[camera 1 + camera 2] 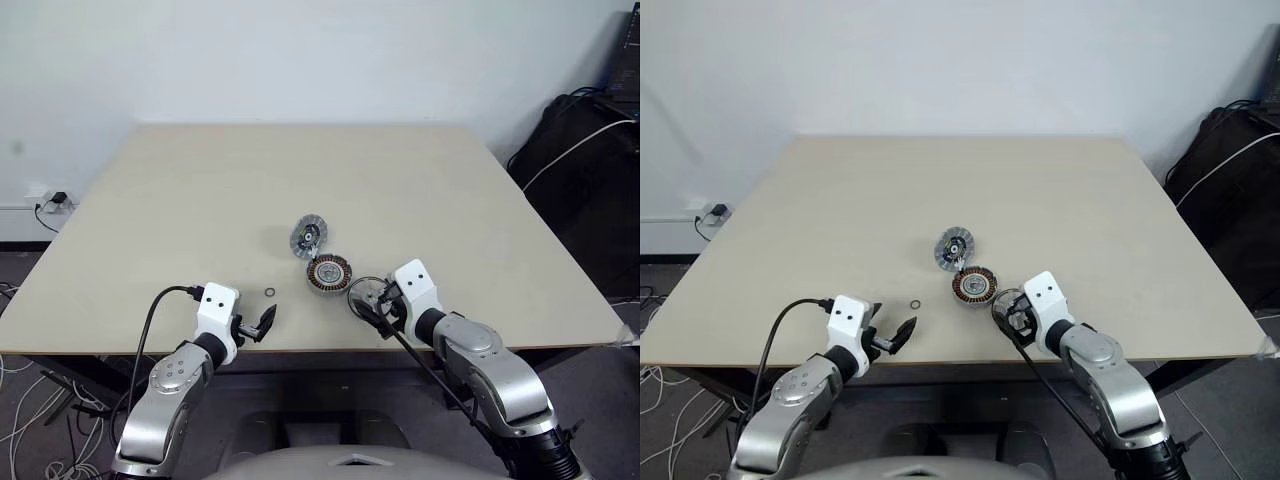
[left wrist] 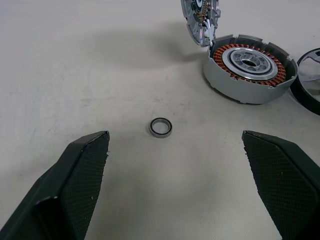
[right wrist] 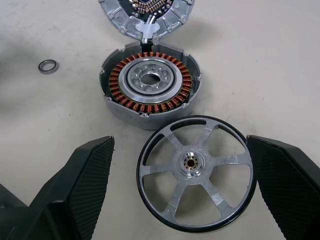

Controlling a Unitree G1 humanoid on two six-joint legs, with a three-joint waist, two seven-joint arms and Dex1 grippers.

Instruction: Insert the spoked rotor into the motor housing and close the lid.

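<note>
First step, the pick-up: the right tool (image 3: 182, 195) stands open astride the rotor (image 3: 196, 172) on the table (image 1: 200, 200), housing (image 3: 150, 82) just beyond it. It should close on the rim. The left tool (image 2: 177, 190) is open, empty.

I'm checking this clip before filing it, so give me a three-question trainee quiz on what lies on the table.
1. True or false: the spoked silver rotor with the black rim already sits inside the round grey motor housing with copper windings.
2. Which lies nearer the left gripper: the small dark metal ring or the housing?
3. Multiple choice: the round light-grey metal lid is A) closed on the housing, B) open, standing at the housing's far edge, C) held in the right gripper.

Key: 1 false, it lies on the beige table between the right gripper's open fingers. 2 the ring. 3 B.
</note>
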